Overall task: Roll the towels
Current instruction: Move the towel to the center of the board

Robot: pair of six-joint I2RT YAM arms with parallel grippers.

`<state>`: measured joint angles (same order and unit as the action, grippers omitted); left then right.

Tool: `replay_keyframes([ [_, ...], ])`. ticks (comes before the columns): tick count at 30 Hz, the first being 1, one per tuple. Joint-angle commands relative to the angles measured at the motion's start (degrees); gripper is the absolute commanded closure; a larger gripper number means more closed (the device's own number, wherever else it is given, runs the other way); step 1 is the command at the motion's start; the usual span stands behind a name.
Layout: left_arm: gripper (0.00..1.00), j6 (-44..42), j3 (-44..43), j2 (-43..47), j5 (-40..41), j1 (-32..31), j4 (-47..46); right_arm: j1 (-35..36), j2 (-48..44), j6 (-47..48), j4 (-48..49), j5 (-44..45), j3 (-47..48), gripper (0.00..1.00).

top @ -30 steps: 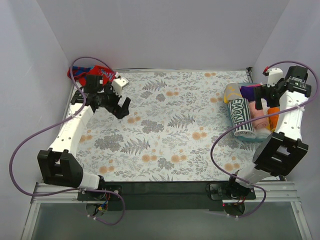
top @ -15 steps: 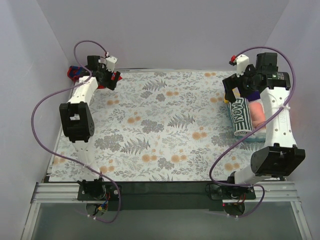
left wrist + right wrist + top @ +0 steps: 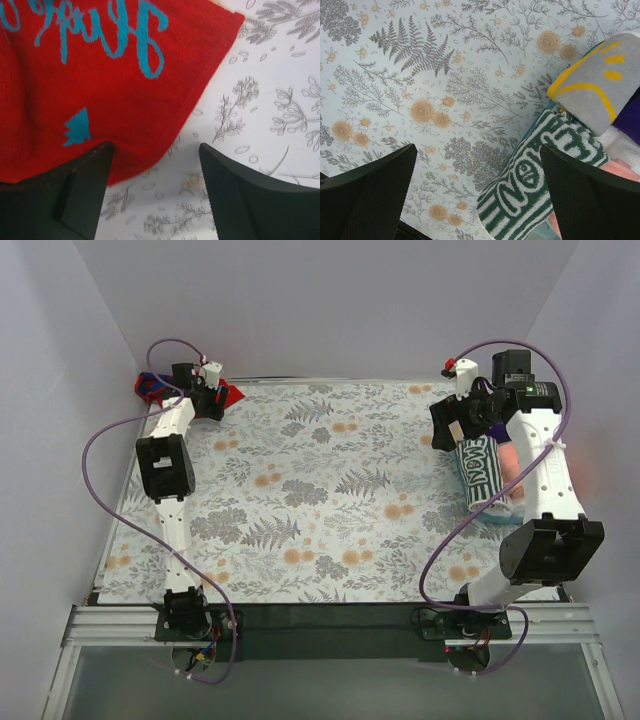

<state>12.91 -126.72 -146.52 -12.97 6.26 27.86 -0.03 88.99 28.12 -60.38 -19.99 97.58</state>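
The left gripper [image 3: 155,146] is seen with jaws parted. The red towel [image 3: 100,75] with teal script is spread just beyond them, its hem touching the left finger, on the patterned table covering [image 3: 270,100]. The right gripper [image 3: 477,147] is held wide over the covering, beside a green-and-white roll [image 3: 535,185].

The slim white-and-black left arm [image 3: 172,427] and its twin right arm [image 3: 546,475] have white plastic link shells between boxy matte-black joint housings [image 3: 164,468], with black motor bases [image 3: 188,615] at the near edge. A thin purple cable [image 3: 505,341] loops loosely along each. A white camera block [image 3: 464,375] with a red tip sits on the right wrist. The left fingers [image 3: 250,200] are broad black wedges, finely toothed along the inner edge. The right fingers [image 3: 365,200] show a fine mesh texture.
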Motion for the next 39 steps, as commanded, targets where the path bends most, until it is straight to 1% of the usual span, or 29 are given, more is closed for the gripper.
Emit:
replay_keyframes([
  [1, 0.38, 0.72, -4.94, -0.69, -1.88, 0.77, -0.62, -0.06, 0.04, -0.96, -0.70, -2.43, -0.29, 0.02],
  [6, 0.58, -1.30, -3.80, -1.05, -4.60, 0.86, 1.67, -0.14, -0.40, -0.35, -0.88, -2.86, -0.64, 0.02],
  [7, 0.76, -1.57, -3.71, -0.79, -6.78, 0.77, 3.76, -0.06, -0.48, -0.35, -0.97, -3.12, -0.72, 0.02],
  [9, 0.95, -2.27, -2.41, -0.09, -8.73, 0.68, 6.06, -0.06, -0.66, -0.35, -0.97, -3.21, -0.81, 0.02],
  [10, 1.00, -4.27, -1.35, 1.57, -9.78, -0.10, 8.94, -0.06, -0.75, -0.26, -0.97, -3.48, -0.90, 0.02],
  [11, 1.00, -5.69, 0.31, 3.33, -10.92, -0.63, 10.27, -0.06, -1.01, -0.17, -1.05, -3.57, -0.99, 0.02],
  [12, 1.00, -7.09, 7.12, 5.61, -12.50, -1.25, 11.24, -0.06, -1.10, -0.08, -1.06, -3.74, -1.16, 0.02],
  [13, 1.00, -8.93, 12.49, 13.11, -14.17, -1.77, 10.04, -0.06, -1.36, 0.01, -1.06, -4.18, -1.34, 0.02],
  [14, 1.00, -9.47, 18.20, 17.28, -17.32, -3.17, 8.28, -0.14, -1.80, 0.09, -1.06, -4.44, -1.69, 0.02],
  [15, 1.00, -10.09, 29.66, 21.15, -18.22, -4.06, 6.70, -0.06, -2.06, 0.18, -0.97, -4.79, -2.47, 0.02],
  [16, 1.00, -10.79, 33.60, 25.54, -18.58, -5.28, 5.64, -0.06, -2.33, 0.27, -0.97, -5.49, -2.92, 0.02],
  [17, 1.00, -12.62, 37.55, 31.50, -18.41, -9.04, 6.24, -0.06, -2.50, 0.27, -0.88, -5.76, -3.53, 0.02],
  [18, 1.00, -12.64, 40.47, 34.60, -18.84, -10.81, 7.11, -0.06, -2.68, 0.27, -0.79, -6.02, -3.97, 0.02],
  [19, 1.00, -12.64, 45.98, 37.07, -19.28, -12.40, 8.34, -0.06, -2.68, 0.27, -0.79, -6.72, -4.59, 0.02],
  [20, 1.00, -12.21, 48.29, 39.27, -19.81, -15.72, 8.96, -0.14, -2.51, 0.10, -0.88, -6.99, -4.77, 0.02],
  [22, 1.00, -11.15, 53.47, 44.20, -21.21, -19.78, 11.41, -0.06, -2.24, 0.01, -0.88, -7.43, -5.03, 0.02],
  [23, 1.00, -10.37, 54.89, 45.61, -21.22, -24.15, 11.87, -0.06, -1.89, -0.08, -0.88, -7.61, -5.03, 0.01],
  [25, 1.00, -7.47, 56.83, 48.60, -23.39, -28.39, 12.66, -0.14, -1.28, -0.17, -0.88, -7.96, -5.03, 0.02],
  [26, 0.95, -7.11, 57.28, 49.30, -25.42, -31.54, 13.18, -0.06, -0.58, -0.17, -0.88, -8.40, -4.94, 0.02],
  [27, 0.88, -6.84, 56.76, 49.83, -26.74, -33.05, 13.97, -0.06, -0.31, -0.26, -0.79, -8.66, -4.77, 0.02],
  [28, 0.73, -7.80, 56.15, 50.71, -31.80, -34.29, 14.76, -0.06, -0.05, -0.26, -0.79, -9.10, -4.77, 0.02],
  [29, 0.67, -8.77, 54.05, 51.07, -34.37, -35.34, 17.21, -0.06, 0.74, -0.34, -0.79, -9.28, -4.77, 0.02],
  [31, 0.57, -8.87, 51.58, 52.03, -37.38, -35.62, 18.98, 1.52, 1.45, -0.61, -0.71, -10.24, -4.85, 0.03],
  [32, 0.56, -9.21, 50.18, 52.12, -38.26, -35.62, 19.95, 1.87, 1.97, -0.61, -0.62, -10.51, -5.12, 0.05],
  [33, 0.56, -9.82, 47.12, 52.12, -37.83, -35.53, 21.00, 2.23, 2.15, -0.70, -0.44, -10.77, -5.90, 0.06],
  [36, 0.56, -11.32, 44.46, 52.21, -35.46, -32.64, 23.12, 4.95, 2.33, -1.57, 1.22, -10.78, -9.32, 0.15],
  [37, 0.56, -11.41, 44.45, 52.30, -34.76, -31.15, 22.95, 6.00, 2.24, -1.84, 1.93, -9.82, -10.47, 0.19],
  [38, 0.56, -11.67, 44.54, 52.04, -33.97, -27.65, 22.68, 8.27, 1.98, -2.71, 3.93, -8.94, -11.96, 0.21],
  [39, 0.56, -11.94, 44.54, 51.69, -31.70, -25.79, 22.51, 9.43, 1.80, -3.15, 5.08, -7.97, -13.37, 0.22],
])
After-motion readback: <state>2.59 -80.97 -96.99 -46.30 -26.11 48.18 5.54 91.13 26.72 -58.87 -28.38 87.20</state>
